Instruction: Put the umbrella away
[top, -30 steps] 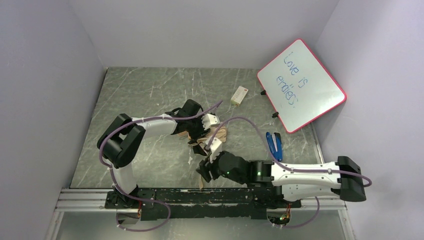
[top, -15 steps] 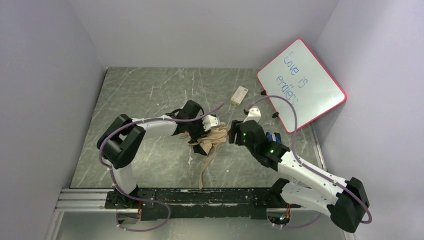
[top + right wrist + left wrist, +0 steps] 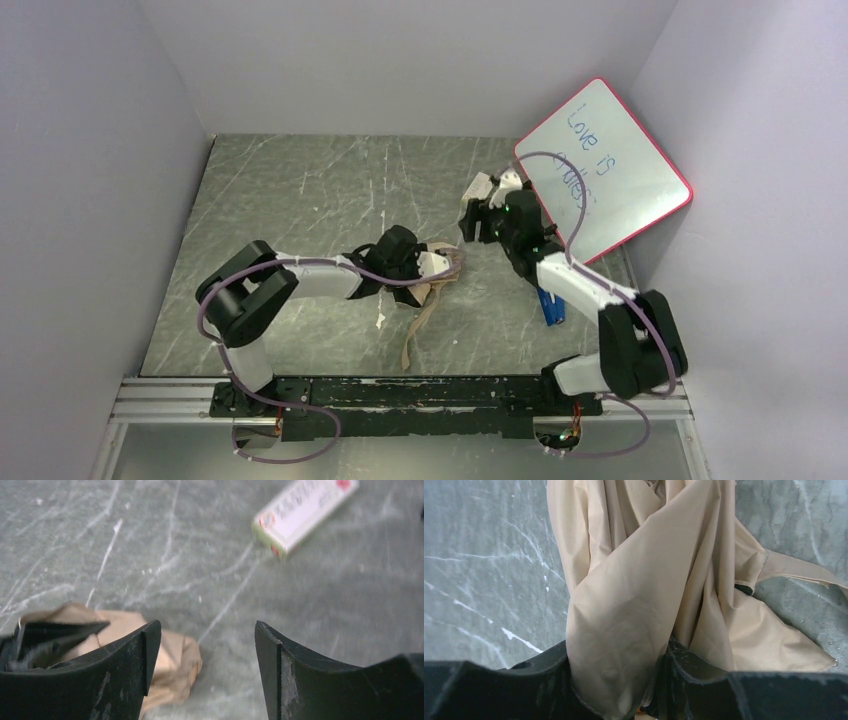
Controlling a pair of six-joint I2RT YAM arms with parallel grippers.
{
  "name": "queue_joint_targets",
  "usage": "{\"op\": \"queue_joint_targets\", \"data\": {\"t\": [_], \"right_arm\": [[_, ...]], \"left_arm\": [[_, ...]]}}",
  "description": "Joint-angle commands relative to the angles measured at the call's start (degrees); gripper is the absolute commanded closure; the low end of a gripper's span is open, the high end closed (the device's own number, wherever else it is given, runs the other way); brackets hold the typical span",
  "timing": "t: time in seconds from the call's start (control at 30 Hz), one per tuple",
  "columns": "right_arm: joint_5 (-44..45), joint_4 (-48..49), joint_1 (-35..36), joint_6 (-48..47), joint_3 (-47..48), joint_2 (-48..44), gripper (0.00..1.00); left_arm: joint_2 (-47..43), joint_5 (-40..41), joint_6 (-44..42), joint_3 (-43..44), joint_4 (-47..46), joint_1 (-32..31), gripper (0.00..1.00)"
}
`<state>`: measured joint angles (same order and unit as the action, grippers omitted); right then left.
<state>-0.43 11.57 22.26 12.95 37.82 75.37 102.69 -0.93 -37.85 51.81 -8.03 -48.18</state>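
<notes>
At tabletop (image 3: pixel 300 190) centre: my left fingers (image 3: pixel 539 685) pinch umbrella (image 3: pixel 644 595) fabric; my right fingers (image 3: pixel 125 675) spread wide, empty, near small box (image 3: pixel 305 510).

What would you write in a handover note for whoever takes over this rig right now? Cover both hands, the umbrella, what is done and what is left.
Left hand: shut on the umbrella fabric.
Right hand: open, empty, above the table near the small box.
Umbrella: bunched mid-table, strap loose, trailing toward the near edge.
Done: canopy collapsed and gripped.
Left: tidy the folds, fasten the strap, put it away.
</notes>
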Motion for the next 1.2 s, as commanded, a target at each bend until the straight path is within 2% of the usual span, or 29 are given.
{"op": "queue_joint_targets", "data": {"t": [0.0,0.23,0.33,0.37,0.47,0.6,0.87,1.17], "right_arm": [[-17.76,4.1,-4.23,-14.51,11.15,7.84,0.28],[-42.49,-19.89,-6.94,-43.58,26.06,19.55,0.28],[-49.82,-32.57,-6.92,-56.9,31.48,23.0,0.27],[-51.48,-38.21,-6.92,-59.92,33.98,24.19,0.27],[-54.42,-47.0,-6.48,-65.02,38.74,27.61,0.22],[-54.07,-54.9,-4.78,-69.29,42.08,30.94,0.14],[-50.46,-56.66,-0.07,-70.2,41.67,33.14,0.09],[-37.9,-53.92,3.78,-67.9,41.32,37.06,0.04]], "left_arm": [[3.61,9.79,-3.82,-6.44,-0.05,-3.35,0.95],[2.94,18.34,-10.58,-12.39,-8.16,-7.41,0.95],[3.98,21.77,-12.33,-13.22,-11.17,-8.69,0.95],[4.41,22.8,-12.98,-13.49,-12.06,-9.19,0.95],[5.32,25.45,-15.18,-14.63,-15.08,-10.5,0.95],[6.81,28.24,-17.14,-15.45,-17.6,-11.74,0.95],[8.11,31.34,-19.9,-16.69,-21.61,-13.1,0.95],[7.89,33.09,-21.86,-18.12,-25.28,-14.34,0.95]]}}
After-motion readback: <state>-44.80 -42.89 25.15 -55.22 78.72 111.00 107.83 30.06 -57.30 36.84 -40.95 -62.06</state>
